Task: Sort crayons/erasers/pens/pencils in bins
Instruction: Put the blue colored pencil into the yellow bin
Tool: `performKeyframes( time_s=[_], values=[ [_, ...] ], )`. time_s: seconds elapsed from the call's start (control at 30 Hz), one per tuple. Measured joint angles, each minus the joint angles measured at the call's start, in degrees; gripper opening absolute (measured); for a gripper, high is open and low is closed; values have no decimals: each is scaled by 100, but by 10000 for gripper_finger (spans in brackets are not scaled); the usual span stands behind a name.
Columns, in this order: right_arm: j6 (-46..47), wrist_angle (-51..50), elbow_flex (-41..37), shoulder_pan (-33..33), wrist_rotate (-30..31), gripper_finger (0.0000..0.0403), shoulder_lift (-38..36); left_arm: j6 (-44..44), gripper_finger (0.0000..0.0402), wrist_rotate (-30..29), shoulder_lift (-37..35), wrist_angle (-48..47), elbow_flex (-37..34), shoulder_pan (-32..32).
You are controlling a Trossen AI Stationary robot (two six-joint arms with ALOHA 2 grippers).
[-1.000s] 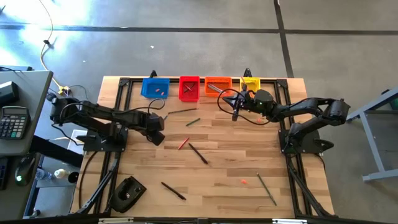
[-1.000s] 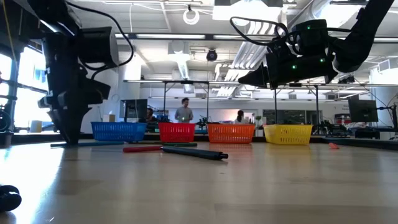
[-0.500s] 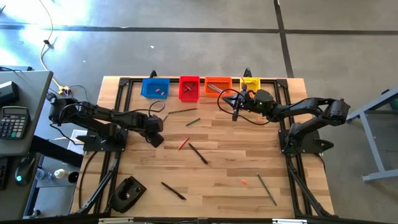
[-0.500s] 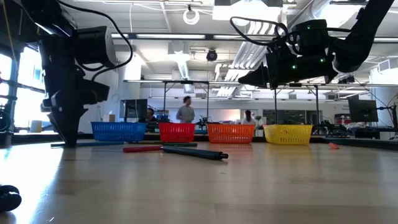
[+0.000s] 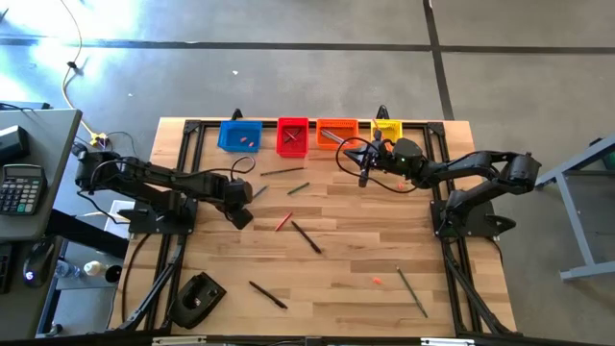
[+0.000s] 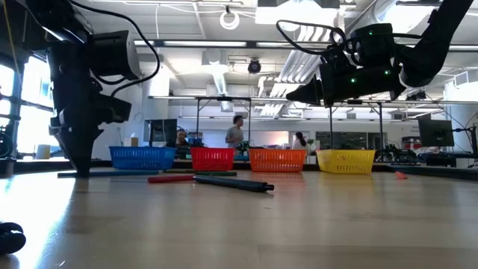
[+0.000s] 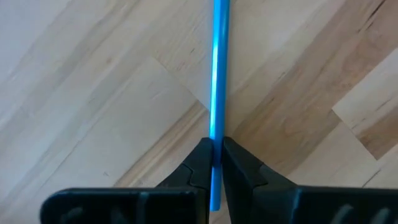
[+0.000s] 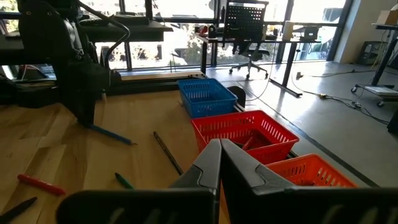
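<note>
Blue stick (image 7: 217, 81) pinched by left gripper (image 7: 216, 163) flat on table (image 7: 93, 93), for lifting binward; right gripper (image 8: 219, 163) shut, empty, parked near 4 bins (image 5: 239, 135).

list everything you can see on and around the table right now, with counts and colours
bins: four, blue, red, orange, yellow, in a row at the table's far edge
blue stick: one, lying on the wood, pinched by the left gripper
red stick: one, mid-table
dark sticks: several, scattered; one mid-table
erasers: four, pink-red; one near side, right, one by the right gripper, two in the blue bin
calculator: one, on a side desk to the left
left gripper: shut on the blue stick, down at the table
right gripper: shut, empty, raised near the orange bin
</note>
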Motion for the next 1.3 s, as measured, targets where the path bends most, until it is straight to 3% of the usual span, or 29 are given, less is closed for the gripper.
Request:
performKeyframes(
  time_s=[0.27, 0.53, 1.03, 1.3],
  values=[
    [0, 0, 0, 0, -1, 0, 0, -89, 12, 396, -345, -23, -48, -19],
    [0, 0, 0, 0, 0, 0, 0, -144, 12, 278, -720, 334, -34, -26],
    [42, -17, 0, 0, 0, 0, 0, -62, 12, 99, -732, 2189, -22, -15],
    [394, 34, 0, 0, -1, 0, 0, 156, 12, -331, -472, 3414, -15, -15]
  ],
)
